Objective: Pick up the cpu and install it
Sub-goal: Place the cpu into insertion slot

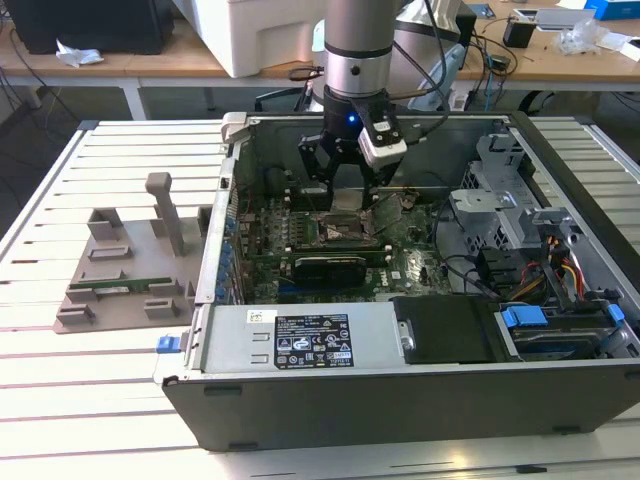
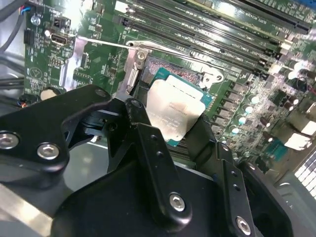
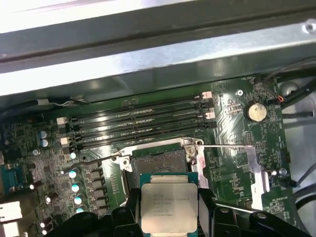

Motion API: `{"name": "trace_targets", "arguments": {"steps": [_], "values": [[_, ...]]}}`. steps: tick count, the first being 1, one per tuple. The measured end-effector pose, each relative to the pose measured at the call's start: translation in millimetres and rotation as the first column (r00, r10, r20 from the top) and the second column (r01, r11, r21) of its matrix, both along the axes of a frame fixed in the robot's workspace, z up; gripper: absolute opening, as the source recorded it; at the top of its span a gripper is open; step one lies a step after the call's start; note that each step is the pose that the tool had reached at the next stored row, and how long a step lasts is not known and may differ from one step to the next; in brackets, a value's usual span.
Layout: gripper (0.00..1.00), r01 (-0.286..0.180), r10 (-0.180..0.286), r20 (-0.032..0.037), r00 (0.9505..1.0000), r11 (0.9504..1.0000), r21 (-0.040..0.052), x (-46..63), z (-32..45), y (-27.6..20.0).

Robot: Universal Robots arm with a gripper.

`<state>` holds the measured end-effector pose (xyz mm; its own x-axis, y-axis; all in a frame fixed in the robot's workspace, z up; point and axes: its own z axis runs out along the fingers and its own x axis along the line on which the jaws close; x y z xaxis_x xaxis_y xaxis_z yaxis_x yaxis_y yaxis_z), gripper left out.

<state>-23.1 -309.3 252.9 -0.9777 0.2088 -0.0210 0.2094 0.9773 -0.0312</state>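
The gripper (image 1: 345, 192) hangs inside the open computer case (image 1: 400, 400), over the green board (image 3: 237, 148). Its two black fingers (image 2: 148, 148) are closed on the sides of the cpu (image 3: 169, 207) and hold it with its shiny top showing in both wrist views. The cpu is over the open socket (image 3: 158, 160), not yet in it, near the long memory slots (image 3: 143, 116).

Electronics lab or workshop, open computer case (image 1: 400, 400) on slatted metal table (image 1: 100, 400), cluttered wooden benches (image 1: 150, 62) behind
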Motion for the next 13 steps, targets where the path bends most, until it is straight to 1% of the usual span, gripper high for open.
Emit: {"name": "trace_targets", "arguments": {"steps": [1,2,3,5,7,8,12,13], "values": [[0.55,0.009,-0.009,0.0,1.0,1.0,0.0,0.0,0.0,0.0],[0.55,0.043,-0.043,0.0,0.9991,0.9991,0.0,0.0,0.0,0.0],[0.55,0.077,-0.077,0.0,0.997,0.997,0.0,0.0,-0.1,0.0],[0.55,0.095,-0.095,0.0,0.9955,0.9955,0.0,0.0,-0.1,0.0],[0.55,0.124,-0.124,0.0,0.9922,0.9922,0.0001,0.0,-0.1,0.0],[0.55,0.144,-0.144,0.0,0.9896,0.9896,0.0001,0.0,-0.1,0.0],[0.55,0.179,-0.179,0.0,0.9839,0.9839,0.0001,0.0,-0.1,0.0],[0.55,0.192,-0.192,0.0,0.9814,0.9814,0.0,0.0,-0.1,0.0]]}}
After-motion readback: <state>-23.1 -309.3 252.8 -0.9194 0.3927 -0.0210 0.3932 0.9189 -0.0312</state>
